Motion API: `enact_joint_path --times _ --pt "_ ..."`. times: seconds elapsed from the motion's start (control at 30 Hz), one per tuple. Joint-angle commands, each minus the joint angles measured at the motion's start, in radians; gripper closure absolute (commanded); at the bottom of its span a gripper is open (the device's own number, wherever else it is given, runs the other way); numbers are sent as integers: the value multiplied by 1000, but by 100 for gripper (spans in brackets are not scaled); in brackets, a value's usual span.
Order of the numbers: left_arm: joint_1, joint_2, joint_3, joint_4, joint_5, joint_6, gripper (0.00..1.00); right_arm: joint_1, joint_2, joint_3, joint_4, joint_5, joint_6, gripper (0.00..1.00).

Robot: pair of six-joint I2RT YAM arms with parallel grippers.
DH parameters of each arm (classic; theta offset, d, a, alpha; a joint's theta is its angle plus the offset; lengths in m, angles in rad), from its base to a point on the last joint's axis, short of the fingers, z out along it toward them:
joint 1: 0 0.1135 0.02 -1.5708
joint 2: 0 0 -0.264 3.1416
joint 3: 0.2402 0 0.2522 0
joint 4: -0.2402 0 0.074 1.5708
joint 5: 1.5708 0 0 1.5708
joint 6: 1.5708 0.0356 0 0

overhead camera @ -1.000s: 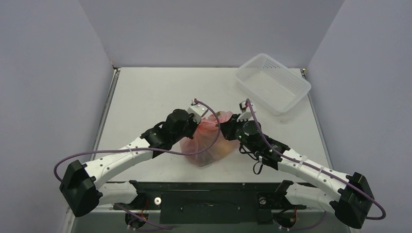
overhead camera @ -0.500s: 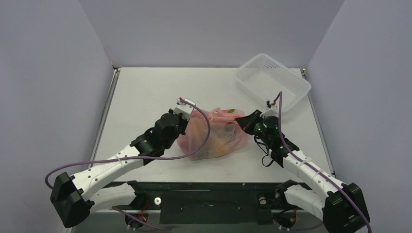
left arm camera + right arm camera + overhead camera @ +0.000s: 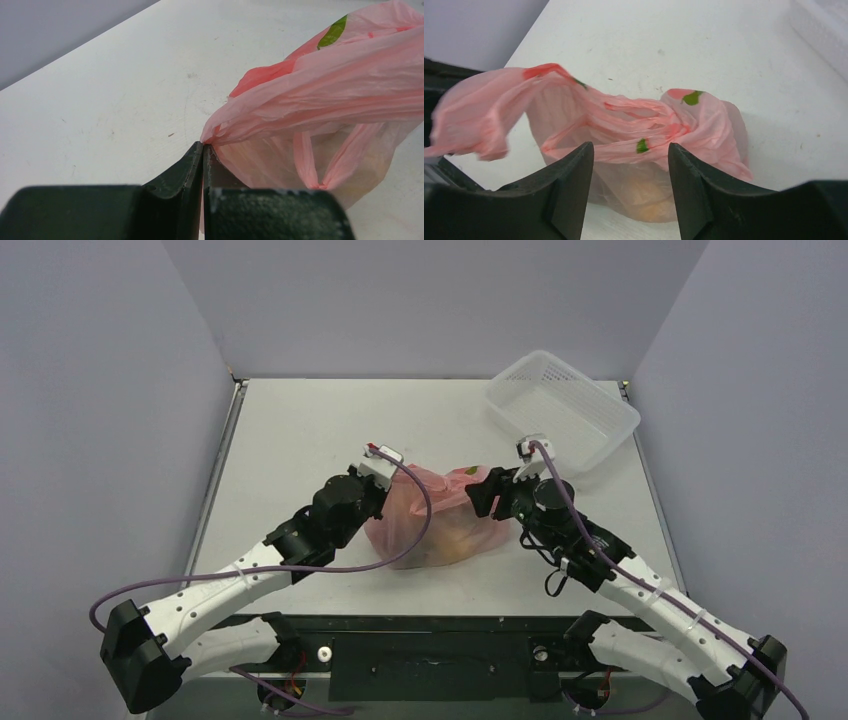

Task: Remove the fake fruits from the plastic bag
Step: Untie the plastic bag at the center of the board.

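The pink plastic bag point(image 3: 440, 520) lies crumpled in the middle of the table, its mouth bunched and handle loops slack. My left gripper point(image 3: 390, 488) is shut on the bag's left edge; in the left wrist view the film point(image 3: 320, 100) is pinched at the left gripper's point(image 3: 203, 146) tips. My right gripper point(image 3: 482, 498) stands open at the bag's right side, and in the right wrist view the right gripper point(image 3: 630, 147) has the bag point(image 3: 634, 125) just beyond its fingers, not held. An orange-yellow fake fruit point(image 3: 649, 192) shows dimly through the film. The other fruits are hidden inside.
A white perforated basket point(image 3: 560, 410) stands at the back right of the table, and its edge shows in the right wrist view point(image 3: 824, 25). Grey walls close in the table on three sides.
The arms first pulled apart, stretching the bag. The right gripper has since let go of the bag, opened and shifted left toward it; the bag's right side has slumped.
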Motion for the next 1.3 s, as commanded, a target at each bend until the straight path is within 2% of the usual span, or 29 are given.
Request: enact_joint_path --times 0.0,0.07,0.1,0.23,0.3,0.37,0.47,0.57,0.67,0.8,1.1,1.27 --pt "1 -28 2 81 13 7 100 138 -7 64 -26 96 -289 46" --pt "2 -30 -1 83 10 6 100 239 10 45 17 147 -426 44" --pt "2 -30 -1 83 10 6 100 308 22 39 51 230 -476 43" --pt "2 -31 -6 84 5 6 100 442 160 41 112 469 -711 38" --pt "2 -32 -9 83 -2 6 100 476 190 -13 214 508 -842 37" --pt "2 -33 -7 85 -2 6 100 487 174 -102 339 483 -955 34" --pt "2 -36 -5 85 3 5 100 490 145 -204 428 445 -1029 30" --pt "3 -42 -6 87 11 3 100 502 175 -263 533 507 -1122 30" --pt "3 -44 -6 88 13 3 100 501 222 -279 683 547 -1165 30" --pt "3 -46 -7 84 16 3 100 483 312 -252 791 553 -1217 30" --pt "3 -40 -10 88 26 3 100 416 397 -175 901 551 -1192 36" --pt "3 -34 -6 88 36 3 100 348 353 -146 834 435 -1056 34"
